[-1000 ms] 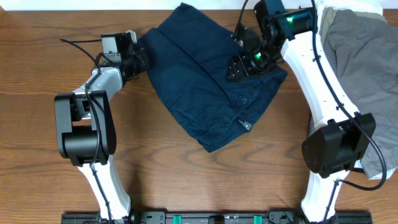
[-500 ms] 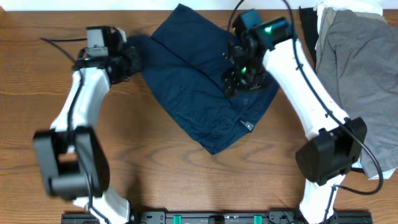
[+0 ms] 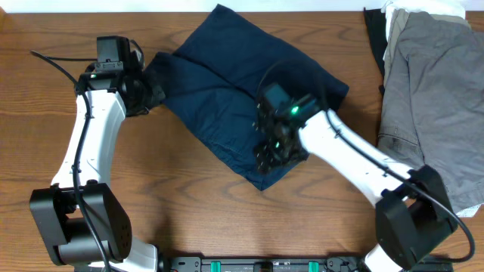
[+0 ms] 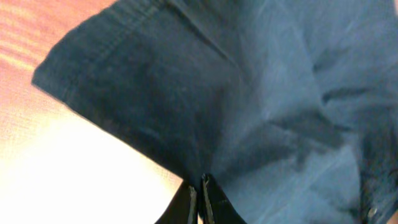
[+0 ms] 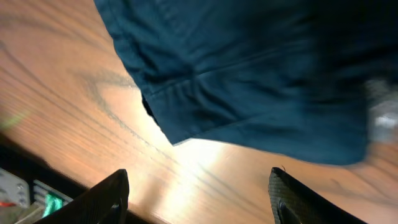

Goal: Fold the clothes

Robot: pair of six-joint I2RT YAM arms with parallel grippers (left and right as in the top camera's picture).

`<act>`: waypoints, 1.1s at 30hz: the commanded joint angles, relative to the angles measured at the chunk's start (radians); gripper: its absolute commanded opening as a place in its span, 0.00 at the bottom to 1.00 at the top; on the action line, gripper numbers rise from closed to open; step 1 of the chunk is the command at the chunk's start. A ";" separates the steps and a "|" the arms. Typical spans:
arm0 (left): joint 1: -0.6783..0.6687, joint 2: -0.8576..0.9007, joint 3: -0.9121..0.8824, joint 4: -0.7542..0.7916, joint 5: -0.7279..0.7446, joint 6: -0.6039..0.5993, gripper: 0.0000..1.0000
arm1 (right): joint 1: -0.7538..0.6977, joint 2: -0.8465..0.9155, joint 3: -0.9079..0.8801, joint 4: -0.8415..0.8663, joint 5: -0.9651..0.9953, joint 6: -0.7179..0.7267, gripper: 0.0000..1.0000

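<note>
**Two arms line up the opening fold on a pair of navy shorts**

The shorts [image 3: 227,91] lie rumpled and askew at the middle back of the desk [image 3: 189,204], near a grey garment [image 3: 431,91]. The left claw [image 4: 199,200] is clenched on cloth at their left edge. The right claw [image 5: 198,186] hangs released, jaws wide, over the near hem corner. No fold looks made yet; the right likely needs to drop and pinch that corner first.

You have nothing legible to read here: the pale tag [image 5: 380,112] on the shorts [image 5: 249,74] (right wrist view) is blurred.
</note>
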 commanded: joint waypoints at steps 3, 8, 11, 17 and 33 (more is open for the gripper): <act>0.005 0.005 0.002 -0.086 -0.052 0.037 0.06 | 0.055 -0.019 -0.087 0.084 -0.023 0.019 0.70; 0.005 0.005 0.002 -0.153 -0.084 0.063 0.06 | 0.063 -0.019 -0.124 0.128 -0.013 0.019 0.68; 0.005 0.005 0.002 -0.177 -0.096 0.066 0.06 | 0.062 -0.019 -0.135 0.128 0.000 0.018 0.67; 0.005 0.005 0.002 -0.209 -0.096 0.072 0.06 | 0.063 -0.018 -0.180 0.175 0.008 0.006 0.63; 0.005 0.005 0.002 -0.409 -0.180 0.088 0.06 | 0.021 -0.021 -0.228 0.247 0.010 -0.050 0.01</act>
